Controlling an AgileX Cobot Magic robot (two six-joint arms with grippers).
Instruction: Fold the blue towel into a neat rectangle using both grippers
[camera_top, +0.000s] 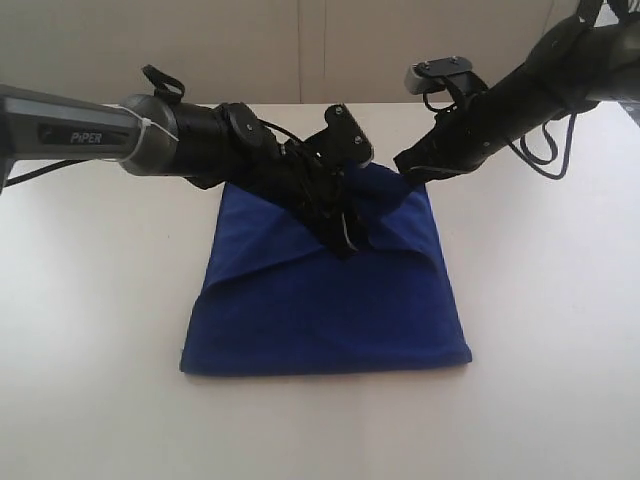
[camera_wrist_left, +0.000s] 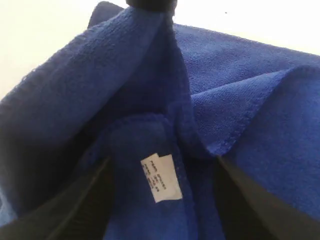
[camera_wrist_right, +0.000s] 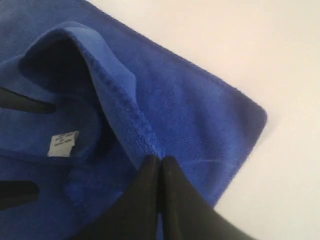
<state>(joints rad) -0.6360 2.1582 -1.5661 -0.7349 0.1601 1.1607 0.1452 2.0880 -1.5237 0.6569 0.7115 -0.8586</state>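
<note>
The left gripper (camera_wrist_left: 161, 167) has its 2 fingers (camera_wrist_left: 70, 212) spread wide, 1 on each side of a bunched ridge of the blue towel (camera_top: 320, 310). A white care label (camera_wrist_left: 161, 178) lies on the cloth between them. Nothing shows the pads pressing in, so I read the cloth as lying loose in the gap, not pinched. The right gripper (camera_wrist_right: 161, 165) has its fingers (camera_wrist_right: 145, 200) pressed together to a single point. Its tips are at the fabric beside a raised hemmed edge, with cloth caught between them.

The towel lies in the middle of the exterior frame on the white table (camera_top: 100, 320), doubled into a rough square. Its lower edge is flat and straight. Its upper half is rumpled, with 2 flaps rising towards the centre where the left gripper sits.

It should handle as light, soft and limp (a terry-like nap that clings to itself a little), so it will likely sag and drag instead of holding a shape. The hemmed edges and corners look like the firmest places to take hold. A pinch through the hem near each upper corner seems safer than a grab at the bunched middle.

The left arm (camera_top: 190, 135) comes in low from the left edge of the frame, wrist bent down over the towel's centre. The right arm (camera_top: 520, 90) slopes down from the upper right corner of the frame, its tip at the towel's upper right corner.
</note>
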